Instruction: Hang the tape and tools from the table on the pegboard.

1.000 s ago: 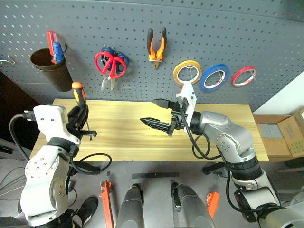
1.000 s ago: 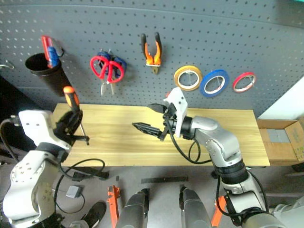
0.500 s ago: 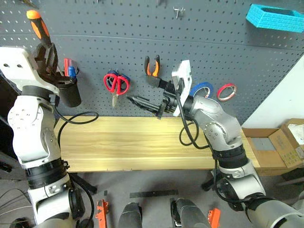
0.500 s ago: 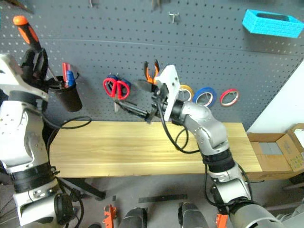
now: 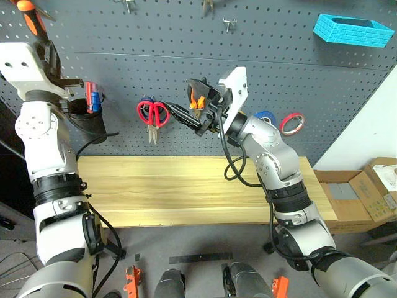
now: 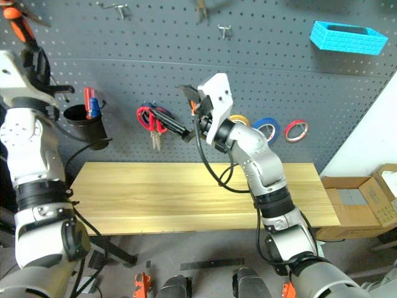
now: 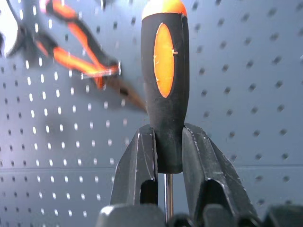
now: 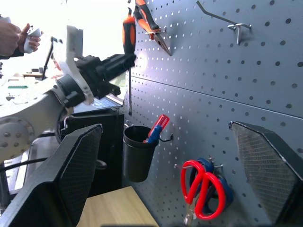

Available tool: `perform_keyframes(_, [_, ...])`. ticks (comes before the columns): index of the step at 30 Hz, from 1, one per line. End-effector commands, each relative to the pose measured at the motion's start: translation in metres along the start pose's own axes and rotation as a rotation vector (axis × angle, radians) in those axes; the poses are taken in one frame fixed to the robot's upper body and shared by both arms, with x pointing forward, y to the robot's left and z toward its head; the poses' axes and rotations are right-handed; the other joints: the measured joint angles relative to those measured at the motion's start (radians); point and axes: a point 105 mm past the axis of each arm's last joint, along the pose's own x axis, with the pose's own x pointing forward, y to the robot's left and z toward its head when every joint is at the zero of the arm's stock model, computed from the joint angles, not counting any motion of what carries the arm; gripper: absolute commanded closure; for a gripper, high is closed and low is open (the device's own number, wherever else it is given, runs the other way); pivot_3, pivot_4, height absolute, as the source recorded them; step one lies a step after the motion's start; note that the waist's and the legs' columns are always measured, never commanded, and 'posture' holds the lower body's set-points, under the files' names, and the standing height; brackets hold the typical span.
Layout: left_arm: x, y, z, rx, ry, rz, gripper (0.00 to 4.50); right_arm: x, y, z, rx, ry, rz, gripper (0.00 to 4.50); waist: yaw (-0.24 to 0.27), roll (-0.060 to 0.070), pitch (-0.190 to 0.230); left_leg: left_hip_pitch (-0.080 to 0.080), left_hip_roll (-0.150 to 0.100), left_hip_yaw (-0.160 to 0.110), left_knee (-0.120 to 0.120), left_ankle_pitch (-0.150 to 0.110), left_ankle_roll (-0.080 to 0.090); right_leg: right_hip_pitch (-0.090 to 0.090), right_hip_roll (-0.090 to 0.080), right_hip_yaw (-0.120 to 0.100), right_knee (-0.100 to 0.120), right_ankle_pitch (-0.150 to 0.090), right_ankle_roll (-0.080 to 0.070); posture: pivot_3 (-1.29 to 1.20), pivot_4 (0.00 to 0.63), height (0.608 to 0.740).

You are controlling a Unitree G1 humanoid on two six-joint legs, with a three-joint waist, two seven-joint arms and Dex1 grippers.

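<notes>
Head views: The pegboard is the reference landmark. The left end effector is raised at the pegboard's upper left area, clamped on the screwdriver, whose orange-and-black handle points up. A black cup hangs on the pegboard just below that end effector. The right end effector is raised in front of the pegboard's middle, fingers spread apart and holding nothing. The red-handled scissors hang on the pegboard beside it, and the orange-handled pliers hang behind its fingers. The blue tape hangs to the right of the pliers, between a yellow tape ring and a red tape ring. A blue basket sits at the pegboard's upper right. The worktop stands below the pegboard.

Left wrist view: Both fingers are closed on the lower end of the screwdriver handle, with the metal shaft running down between them. A second pair of orange-handled pliers hangs on the pegboard behind, blurred.

Right wrist view: The two fingers stand wide apart. Between them the pegboard carries the cup and the scissors. The left end effector holds the screwdriver upright close to the pegboard, above the cup. A person's hand shows far from the pegboard.
</notes>
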Motion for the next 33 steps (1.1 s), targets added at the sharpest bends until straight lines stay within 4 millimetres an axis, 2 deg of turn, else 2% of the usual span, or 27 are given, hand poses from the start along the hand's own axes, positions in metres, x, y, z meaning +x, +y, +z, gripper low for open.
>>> perform_keyframes(1, [0.01, 0.006, 0.01, 0.021, -0.049, 0.03, 4.1, 0.003, 0.0, 0.017, -0.05, -0.049, 0.007, 0.0, -0.001, 0.0, -0.002, 0.0, 0.0, 0.0, 0.0, 0.0, 0.0, 0.0, 0.0, 0.0, 0.0, 0.0, 0.0, -0.04, 0.0, 0.74])
perform_keyframes(6, [0.008, 0.009, -0.011, 0.033, 0.001, 0.061, 4.1, 0.0, -0.001, 0.016, -0.058, -0.039, 0.0, 0.0, -0.004, 0.0, -0.006, 0.0, 0.0, 0.0, 0.0, 0.0, 0.0, 0.0, 0.0, 0.0, 0.0, 0.001, -0.001, -0.05, 0.0, 0.74])
perform_keyframes(10, [0.004, 0.001, -0.039, 0.053, 0.083, 0.022, 4.1, -0.001, -0.001, 0.014, -0.06, -0.028, -0.001, 0.0, -0.009, 0.0, -0.01, 0.0, 0.0, 0.0, 0.0, 0.0, 0.0, 0.0, 0.0, 0.0, 0.001, 0.001, -0.001, -0.05, 0.0, 0.74])
perform_keyframes(17, [-0.002, 0.001, -0.056, 0.022, 0.128, 0.04, 4.1, -0.003, -0.002, 0.015, -0.062, -0.023, -0.008, 0.0, -0.028, -0.001, -0.013, 0.0, 0.0, 0.0, 0.001, 0.0, 0.0, 0.0, 0.0, 0.0, 0.002, 0.001, -0.002, -0.07, 0.0, 0.74])
perform_keyframes(22, [-0.004, 0.006, -0.062, 0.002, 0.152, 0.076, 2.43, -0.004, -0.004, 0.014, -0.064, -0.015, -0.011, 0.0, -0.035, -0.001, -0.013, 0.0, 0.0, 0.0, 0.001, 0.0, 0.0, 0.0, 0.0, 0.0, 0.002, 0.001, -0.002, -0.07, 0.0, 0.74])
perform_keyframes(28, [-0.009, 0.009, -0.06, -0.008, 0.125, 0.073, 0.27, -0.005, -0.004, 0.011, -0.061, -0.009, -0.01, 0.0, -0.038, -0.001, -0.014, 0.0, 0.0, 0.0, 0.001, 0.0, 0.001, 0.0, 0.0, 0.0, 0.003, 0.003, -0.004, -0.06, 0.0, 0.74])
perform_keyframes(29, [-0.009, 0.006, -0.057, -0.035, 0.107, 0.048, 0.05, -0.005, -0.003, 0.011, -0.06, -0.006, -0.006, 0.0, -0.038, -0.001, -0.014, 0.001, 0.0, 0.0, 0.001, 0.0, 0.001, 0.0, 0.0, 0.0, 0.003, 0.003, -0.005, -0.06, 0.0, 0.74])
perform_keyframes(33, [-0.014, -0.012, -0.043, -0.114, 0.04, -0.102, 0.05, -0.011, 0.003, 0.003, -0.05, 0.037, 0.062, 0.0, -0.039, -0.001, -0.015, 0.001, 0.0, 0.0, 0.001, 0.0, 0.001, 0.001, 0.0, 0.0, 0.002, 0.003, -0.005, -0.05, 0.0, 0.74])
